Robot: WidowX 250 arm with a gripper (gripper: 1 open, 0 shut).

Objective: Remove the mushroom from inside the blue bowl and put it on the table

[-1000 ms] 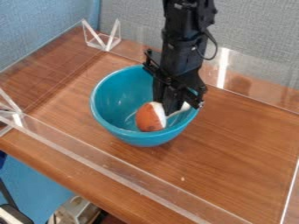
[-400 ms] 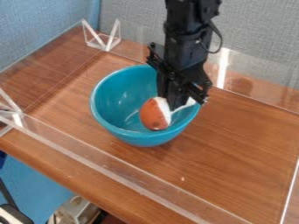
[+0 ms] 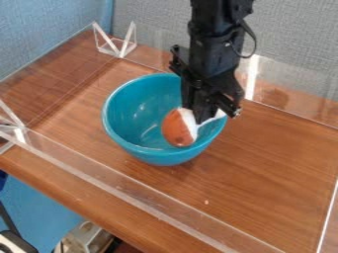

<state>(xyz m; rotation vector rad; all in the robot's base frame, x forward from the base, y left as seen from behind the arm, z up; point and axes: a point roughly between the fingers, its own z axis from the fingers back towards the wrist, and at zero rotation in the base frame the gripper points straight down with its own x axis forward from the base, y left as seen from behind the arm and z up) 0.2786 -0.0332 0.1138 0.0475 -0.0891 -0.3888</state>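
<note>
Your gripper (image 3: pixel 201 117) is pinching the mushroom (image 3: pixel 177 128) by its stem, cap hanging lower left, over the blue bowl (image 3: pixel 132 119); bare table (image 3: pixel 278 158) sits right.

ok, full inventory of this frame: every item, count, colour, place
mushroom: 1, orange-brown cap, cream stem, held in the gripper, over the right inside of the bowl
blue bowl: 1, turquoise, middle of the table
table: 1, brown wood grain
clear acrylic walls: low, transparent, along the table edges
clear triangular brackets: 2 seen, transparent, one at the far left corner, one at the left edge
backdrop: blue-grey, behind the table
gripper: 1, black, pointing down, shut on the mushroom
robot arm: 1, black, rising from the gripper out of the top of the frame
</note>
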